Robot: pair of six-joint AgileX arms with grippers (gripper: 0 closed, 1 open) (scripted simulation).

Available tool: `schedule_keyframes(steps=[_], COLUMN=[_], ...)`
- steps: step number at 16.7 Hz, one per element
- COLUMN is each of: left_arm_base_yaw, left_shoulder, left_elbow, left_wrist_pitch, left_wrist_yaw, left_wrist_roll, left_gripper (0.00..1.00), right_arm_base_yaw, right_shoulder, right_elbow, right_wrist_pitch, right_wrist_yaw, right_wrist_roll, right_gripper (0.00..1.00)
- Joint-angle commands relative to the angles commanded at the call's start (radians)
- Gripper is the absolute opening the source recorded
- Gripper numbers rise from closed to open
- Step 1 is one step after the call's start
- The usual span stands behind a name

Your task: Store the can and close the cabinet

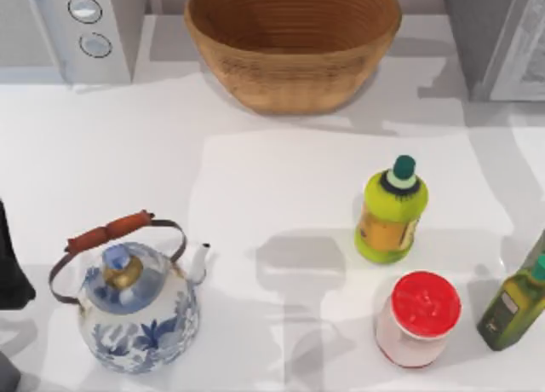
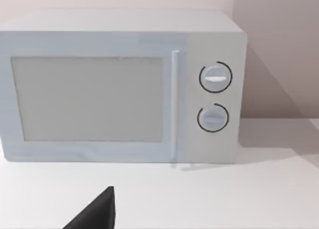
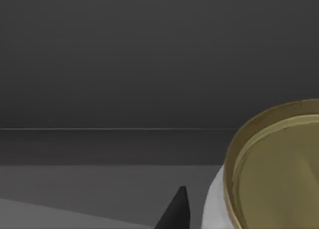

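I am seeing the can (image 3: 271,174) lying just beside my right gripper (image 3: 175,210), apparently inside the dark cabinet (image 3: 149,64); I cannot tell its grip. My left arm (image 1: 10,273) is idling at the table's left edge.

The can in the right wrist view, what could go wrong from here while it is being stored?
The can sits close beside a dark fingertip inside a dim grey space; a careless withdrawal could tip it. In the top view, the green bottle, red-lidded jar and olive bottle crowd the table's right side, so a low return path might knock them.
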Motion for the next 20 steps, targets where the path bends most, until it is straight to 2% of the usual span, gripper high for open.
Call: schedule_keyframes(steps=[7, 10, 13, 20], left_arm_base_yaw=[0.000, 0.000, 0.000, 0.000], left_shoulder=[0.000, 0.000, 0.000, 0.000], left_elbow=[0.000, 0.000, 0.000, 0.000], left_wrist_pitch=[0.000, 0.000, 0.000, 0.000], left_wrist_yaw=[0.000, 0.000, 0.000, 0.000], left_wrist_roll=[0.000, 0.000, 0.000, 0.000], left_gripper=[1.00, 1.00, 1.00, 1.00], right_arm_base_yaw=[-0.001, -0.008, -0.022, -0.054], right_shoulder=[0.018, 0.084, 0.219, 0.584], right_elbow=[0.018, 0.085, 0.248, 0.810], right_wrist_pitch=[-0.007, -0.038, -0.087, -0.193], right_wrist_yaw=[0.002, -0.005, -0.016, -0.044], right_wrist_roll=[0.002, 0.002, 0.003, 0.002], right_gripper=[0.00, 0.00, 0.00, 0.00])
